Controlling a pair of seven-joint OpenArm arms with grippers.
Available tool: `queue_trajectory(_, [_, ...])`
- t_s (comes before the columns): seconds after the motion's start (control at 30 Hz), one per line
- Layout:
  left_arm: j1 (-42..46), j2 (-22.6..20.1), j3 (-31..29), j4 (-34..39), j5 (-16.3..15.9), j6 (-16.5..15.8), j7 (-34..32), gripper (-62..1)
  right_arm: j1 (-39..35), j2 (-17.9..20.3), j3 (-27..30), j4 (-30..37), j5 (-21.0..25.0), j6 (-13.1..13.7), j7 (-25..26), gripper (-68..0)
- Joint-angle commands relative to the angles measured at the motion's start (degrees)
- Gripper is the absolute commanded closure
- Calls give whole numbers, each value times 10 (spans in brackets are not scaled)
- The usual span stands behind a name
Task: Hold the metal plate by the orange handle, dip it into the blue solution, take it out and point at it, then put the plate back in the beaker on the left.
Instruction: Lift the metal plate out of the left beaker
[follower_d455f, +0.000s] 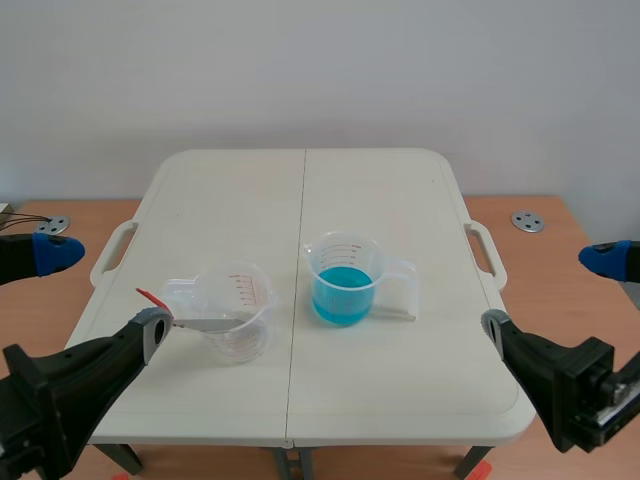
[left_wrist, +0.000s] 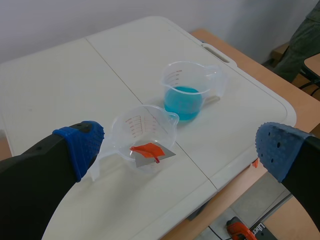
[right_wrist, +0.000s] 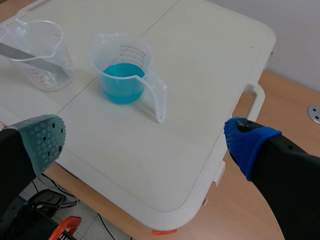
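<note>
Metal plate, orange handle at the rim, leans inside the clear beaker left of the blue solution on the worktop. My left fingers and right fingers are both spread apart.

Table: white plastic folding table, centre.
Disc: round silver metal disc, table's 3 o'clock.
Second disc: matching silver disc, 9 o'clock.
</note>
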Motion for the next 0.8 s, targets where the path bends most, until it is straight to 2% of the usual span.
queue_trajectory(0.0, [-2,3,2,6,-3,0,-6,-623,14,4,0,3,2,7,19,-663])
queue_trajectory(0.13, [-2,3,2,6,-3,0,-5,-623,28,4,-5,3,2,26,19,-663])
queue_trajectory(0.37, [-2,3,2,6,-3,0,-6,-623,57,4,-45,3,0,33,17,-663])
queue_trajectory(0.4, [-2,3,2,6,-3,0,-5,-591,63,4,-52,3,0,33,17,-663])
queue_trajectory(0.43, [-2,3,2,6,-3,0,-4,-477,70,4,-58,3,0,33,15,-663])
queue_trajectory(0.47, [-2,3,2,6,-3,0,-4,-319,77,4,-65,3,0,33,12,-663])
queue_trajectory(0.5, [-2,3,2,6,-2,0,-5,-133,86,4,-74,3,0,33,10,-663])
queue_trajectory(0.53, [-3,2,2,6,-2,0,-4,-1,94,4,-81,3,0,33,9,-663])
queue_trajectory(0.6, [-3,3,2,6,-4,-1,-4,-30,111,4,-97,2,0,33,2,-663])
queue_trajectory(0.77, [13,2,-13,6,-4,5,0,-30,163,4,-142,2,0,33,-28,-663])
